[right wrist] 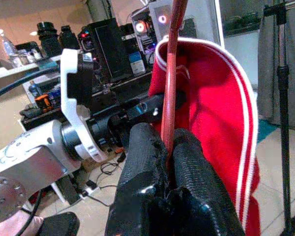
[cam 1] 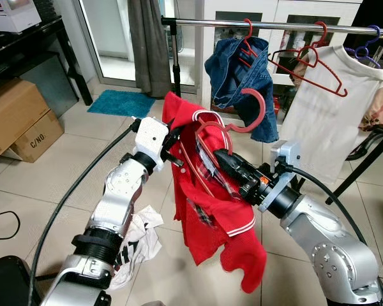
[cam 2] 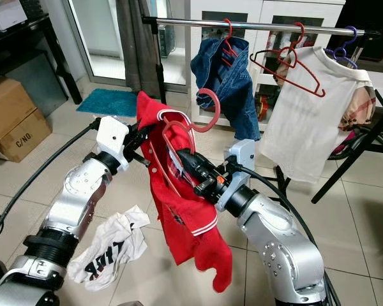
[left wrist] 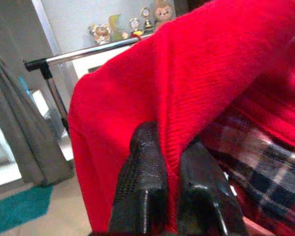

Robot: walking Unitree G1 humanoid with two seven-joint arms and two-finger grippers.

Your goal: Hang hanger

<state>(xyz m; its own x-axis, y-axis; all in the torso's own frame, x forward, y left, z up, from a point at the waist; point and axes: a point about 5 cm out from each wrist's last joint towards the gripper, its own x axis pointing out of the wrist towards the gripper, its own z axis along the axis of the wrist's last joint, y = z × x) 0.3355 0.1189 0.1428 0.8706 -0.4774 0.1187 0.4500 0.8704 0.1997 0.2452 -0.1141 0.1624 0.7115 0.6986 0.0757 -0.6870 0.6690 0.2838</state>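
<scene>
My right gripper (cam 1: 222, 156) clamps the red hanger (cam 1: 207, 137); its hook (cam 1: 254, 108) sits below the rail (cam 1: 274, 25), up ahead. Left gripper (cam 1: 177, 141) pinches the red shirt (cam 1: 207, 210).

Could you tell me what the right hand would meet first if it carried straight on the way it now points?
Most likely the left hand. The right hand, clamped on the red plastic hanger inside the red polo shirt, points across at it; the right wrist view shows the left hand close ahead, though depth is uncertain.
</scene>
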